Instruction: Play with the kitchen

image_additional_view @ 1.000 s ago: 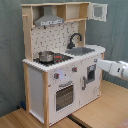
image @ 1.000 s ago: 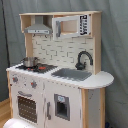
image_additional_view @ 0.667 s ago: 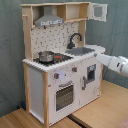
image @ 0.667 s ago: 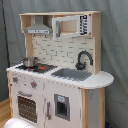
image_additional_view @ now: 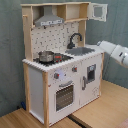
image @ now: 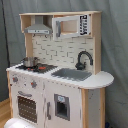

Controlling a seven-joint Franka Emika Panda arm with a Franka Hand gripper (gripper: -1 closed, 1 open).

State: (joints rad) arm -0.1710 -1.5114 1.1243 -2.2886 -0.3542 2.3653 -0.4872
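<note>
The kitchen (image: 55,95) is a white and light-wood toy unit, seen in both exterior views. It has a black faucet (image: 84,58), a grey sink (image: 72,74), a small metal pot (image: 29,62) on the stove, an oven door (image: 27,106) and a range hood (image: 38,28). In the second exterior view my white arm (image_additional_view: 115,51) comes in from the second exterior view's right. My gripper (image_additional_view: 99,44) is level with the counter (image_additional_view: 92,50), beside its sink end. Nothing shows in its grasp.
A microwave-style cabinet (image: 71,26) sits at the top by the hood. The kitchen stands on a wooden tabletop (image_additional_view: 107,112) in front of a grey curtain (image_additional_view: 10,60). A white rounded shape (image: 17,123) lies at the bottom left of the first exterior view.
In the second exterior view my arm has risen from beside the lower cabinet to counter height. The kitchen has not moved.
</note>
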